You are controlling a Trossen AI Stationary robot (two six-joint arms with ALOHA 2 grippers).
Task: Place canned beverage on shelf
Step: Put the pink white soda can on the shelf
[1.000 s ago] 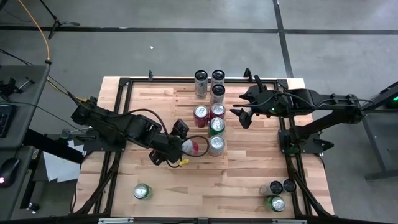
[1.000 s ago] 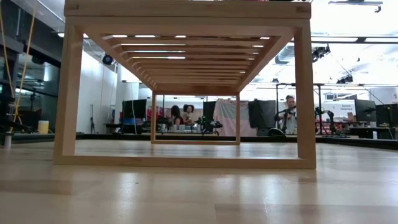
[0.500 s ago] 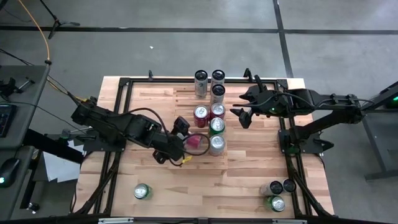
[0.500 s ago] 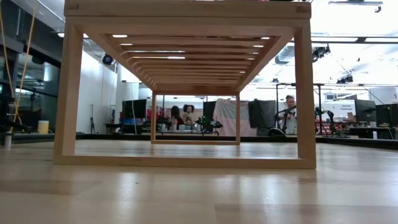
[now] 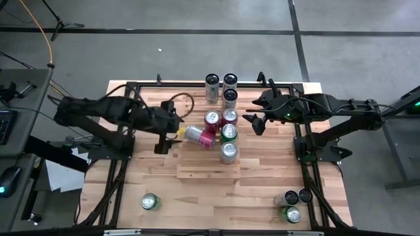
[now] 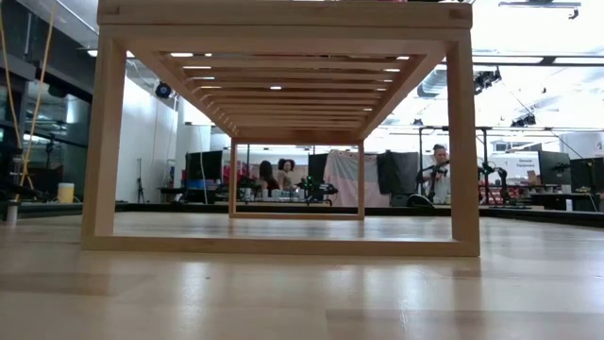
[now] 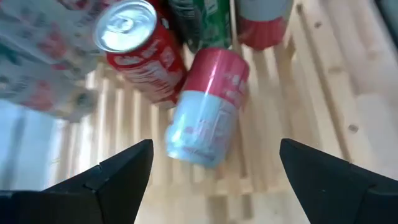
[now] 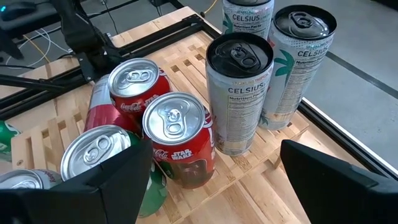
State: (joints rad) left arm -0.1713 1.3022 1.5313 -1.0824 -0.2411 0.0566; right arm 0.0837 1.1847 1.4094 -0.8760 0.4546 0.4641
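Observation:
The slatted pale wood shelf (image 5: 197, 167) lies mid-table; its frame fills the low view (image 6: 283, 13). A pink and white can (image 5: 199, 136) lies on its side on the slats, also in the left wrist view (image 7: 208, 109), its pink end by an upright red can (image 5: 211, 121). My left gripper (image 5: 170, 131) is open and empty just left of the fallen can, fingers (image 7: 118, 180) wide apart. Several more cans stand on the shelf. My right gripper (image 5: 256, 122) is open and empty, right of the standing cans (image 8: 239, 93).
A green can (image 5: 150, 201) stands on the tabletop at the near left. Three cans (image 5: 292, 203) stand at the near right corner. A black metal frame (image 5: 131, 88) runs round the table. The near part of the shelf is bare slats.
My left gripper has swung from the shelf's near part toward the table's far left. The pink and white can has moved toward the far edge and now lies on its side beside the red can.

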